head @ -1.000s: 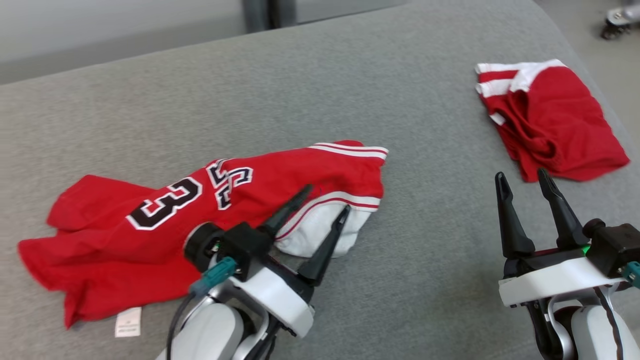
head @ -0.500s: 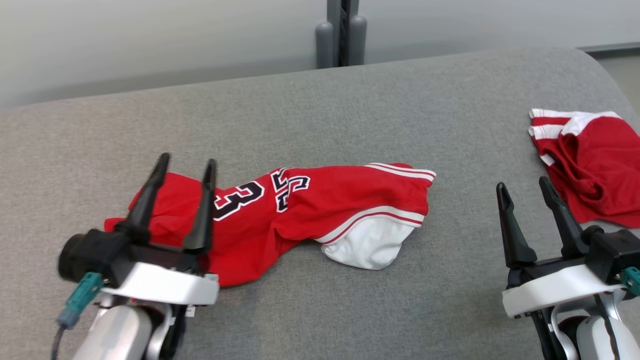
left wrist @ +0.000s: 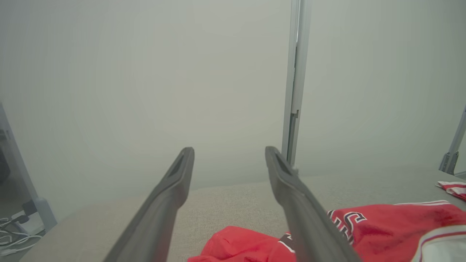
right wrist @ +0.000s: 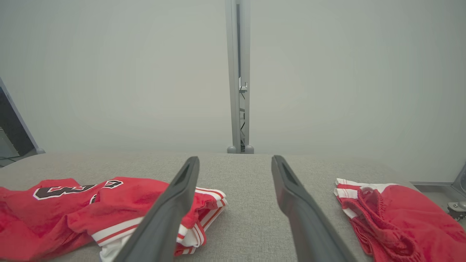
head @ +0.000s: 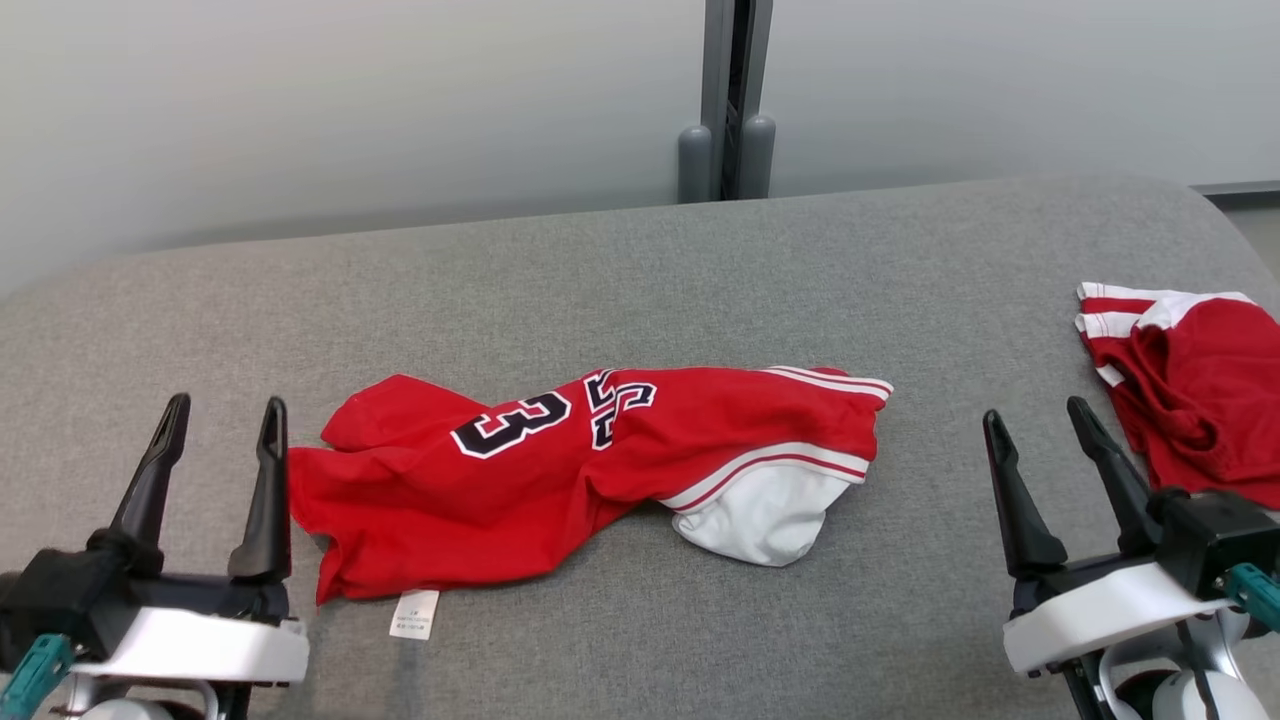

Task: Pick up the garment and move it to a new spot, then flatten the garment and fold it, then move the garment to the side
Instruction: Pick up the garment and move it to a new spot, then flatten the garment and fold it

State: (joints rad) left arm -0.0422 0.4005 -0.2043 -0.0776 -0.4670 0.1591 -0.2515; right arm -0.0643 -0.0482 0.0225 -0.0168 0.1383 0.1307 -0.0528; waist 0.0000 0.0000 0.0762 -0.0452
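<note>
Fingers wide and empty on left gripper and right gripper — red jersey runs sideways mid-frame, its end just beside the left one.

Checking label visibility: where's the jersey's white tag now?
In the head view, the white tag lies at the near edge of the red jersey, left of centre, just right of the left gripper.

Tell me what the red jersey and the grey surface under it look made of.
Red jersey: soft matte knit fabric, likely polyester; it lies rumpled in limp folds. Grey surface: woven upholstery cloth, matte, with a fine heathered weave.
</note>
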